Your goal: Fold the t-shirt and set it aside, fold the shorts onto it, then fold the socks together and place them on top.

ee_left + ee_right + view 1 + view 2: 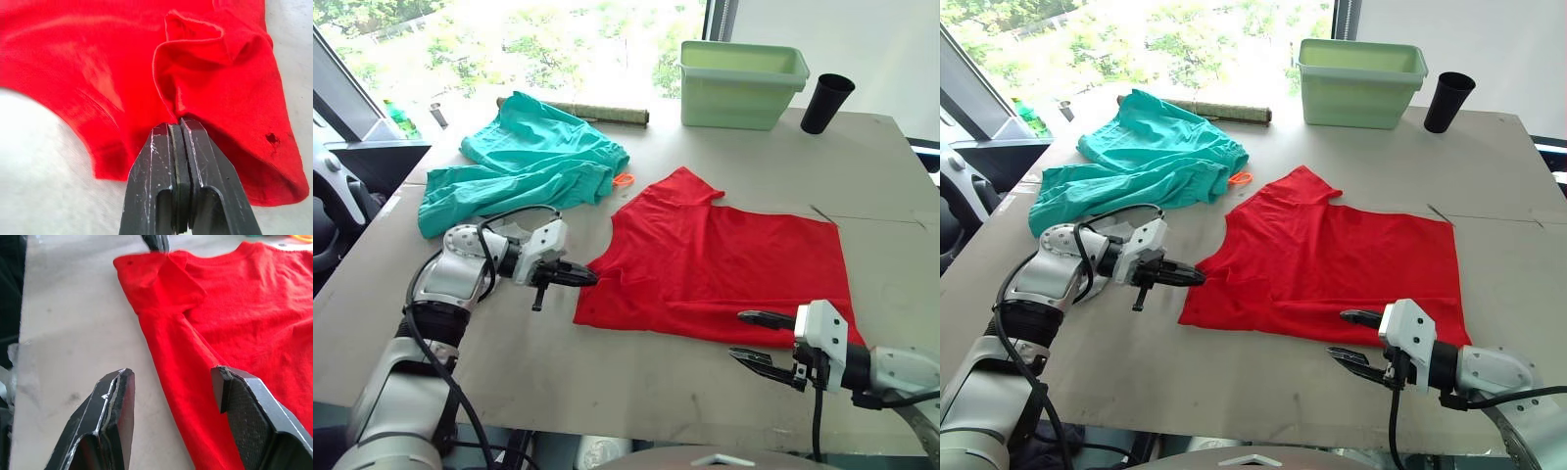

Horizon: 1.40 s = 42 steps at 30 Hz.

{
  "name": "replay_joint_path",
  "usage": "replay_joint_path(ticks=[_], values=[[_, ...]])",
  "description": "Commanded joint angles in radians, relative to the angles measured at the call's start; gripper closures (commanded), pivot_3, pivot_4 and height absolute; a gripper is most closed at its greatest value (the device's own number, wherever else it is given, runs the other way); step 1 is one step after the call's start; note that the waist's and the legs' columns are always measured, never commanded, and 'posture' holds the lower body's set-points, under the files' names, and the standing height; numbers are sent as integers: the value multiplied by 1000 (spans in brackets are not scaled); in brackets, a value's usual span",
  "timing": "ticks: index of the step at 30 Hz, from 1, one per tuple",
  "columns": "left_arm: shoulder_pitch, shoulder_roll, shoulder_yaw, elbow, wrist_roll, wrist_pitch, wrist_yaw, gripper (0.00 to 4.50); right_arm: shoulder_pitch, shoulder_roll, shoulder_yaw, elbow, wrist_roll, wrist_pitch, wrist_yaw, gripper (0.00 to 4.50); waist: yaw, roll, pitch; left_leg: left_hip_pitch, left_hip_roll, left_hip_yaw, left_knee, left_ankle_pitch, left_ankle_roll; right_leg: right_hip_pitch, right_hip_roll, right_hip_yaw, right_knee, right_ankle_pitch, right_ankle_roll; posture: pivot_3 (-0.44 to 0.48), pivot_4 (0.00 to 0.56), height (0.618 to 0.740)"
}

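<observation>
Left gripper (588,277) jaws pinched tight on a fold at the t-shirt (724,259) edge, right gripper (754,337) jaws spread wide straddling its near hem low over the table (607,377), shorts (529,162) crumpled well beyond the left jaws.

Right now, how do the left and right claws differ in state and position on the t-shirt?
The left claw is shut, its tips at a fold of the t-shirt by its left edge; the right claw is open, its jaws either side of the near hem. Both sit low at the shirt's edges.
</observation>
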State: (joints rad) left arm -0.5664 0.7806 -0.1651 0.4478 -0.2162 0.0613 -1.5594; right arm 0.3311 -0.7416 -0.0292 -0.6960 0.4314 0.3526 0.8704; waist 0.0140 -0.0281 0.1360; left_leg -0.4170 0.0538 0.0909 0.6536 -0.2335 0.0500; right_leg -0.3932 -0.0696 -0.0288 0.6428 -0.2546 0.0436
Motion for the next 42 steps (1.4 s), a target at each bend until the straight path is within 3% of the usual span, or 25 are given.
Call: replay_joint_path(ticks=[1,4,9,12,20,21,22,25,30,33,35,38,40,42], values=[[-46,4,24,8,8,-41,3,4290,-21,9,3,-27,13,-33,10,1847,0,0,0,0,0,0,0,0,0,0,0,0,0,0,0,0,150,740],[-65,8,14,24,26,-109,-5,4290,-37,24,2,-52,31,-48,5,1847,-1,0,0,0,0,0,0,0,0,0,0,0,0,0,0,0,150,740],[-117,5,-16,113,118,-368,-1,4290,-52,30,20,-64,13,-53,-9,1847,0,0,0,0,0,0,0,0,0,0,1,0,0,1,2,0,150,740],[-166,-13,-25,208,172,-494,57,4290,-50,32,27,-64,5,-52,-17,1847,2,0,0,0,0,0,0,0,0,0,1,0,0,1,2,0,150,740],[-253,-68,-23,378,218,-647,137,4290,-24,25,30,-67,-14,-53,-28,1847,0,-1,0,0,-1,1,0,0,0,0,1,0,0,2,3,0,150,740],[-253,-76,-3,356,170,-534,108,4290,-20,28,27,-65,-18,-48,-37,1847,0,-1,0,0,-1,1,0,0,0,0,1,0,0,2,3,0,150,740],[-253,-82,11,340,136,-450,86,3759,-16,30,24,-63,-20,-44,-44,1847,0,-1,0,0,0,1,0,0,0,0,1,0,0,2,3,0,150,740],[-216,2,10,156,-71,102,-37,2627,6,44,1,-58,-13,-1,-89,1847,-6,-4,1,0,0,0,0,0,0,0,1,0,1,2,3,0,150,740],[-80,104,69,-195,-318,662,-37,2627,58,77,-20,-54,-16,23,-148,1847,-21,-4,1,0,2,-2,0,0,0,0,3,0,3,2,3,0,150,740],[121,126,73,-461,-355,728,40,2627,85,100,-8,-57,-20,18,-168,1847,-23,-3,1,1,2,-2,0,0,0,1,2,0,3,1,3,0,150,740],[204,57,77,-540,-326,708,172,2627,87,112,3,-58,-27,14,-177,1847,-23,-3,1,2,2,-2,0,0,0,1,1,0,3,1,2,0,150,740],[220,-98,108,-545,-333,788,392,3401,89,127,13,-62,-27,9,-182,1847,-2,-4,2,2,2,-3,2,1,-1,2,1,-1,3,0,0,0,150,740],[211,-182,133,-514,-314,776,506,4289,88,129,15,-65,-27,11,-183,1847,2,-5,1,2,2,-4,6,1,-1,3,1,-2,3,0,0,0,150,740],[173,-254,172,-450,-292,765,632,4440,91,127,17,-66,-32,8,-180,1847,2,-5,1,2,1,-4,7,0,-1,3,1,-1,4,0,0,0,150,740]])
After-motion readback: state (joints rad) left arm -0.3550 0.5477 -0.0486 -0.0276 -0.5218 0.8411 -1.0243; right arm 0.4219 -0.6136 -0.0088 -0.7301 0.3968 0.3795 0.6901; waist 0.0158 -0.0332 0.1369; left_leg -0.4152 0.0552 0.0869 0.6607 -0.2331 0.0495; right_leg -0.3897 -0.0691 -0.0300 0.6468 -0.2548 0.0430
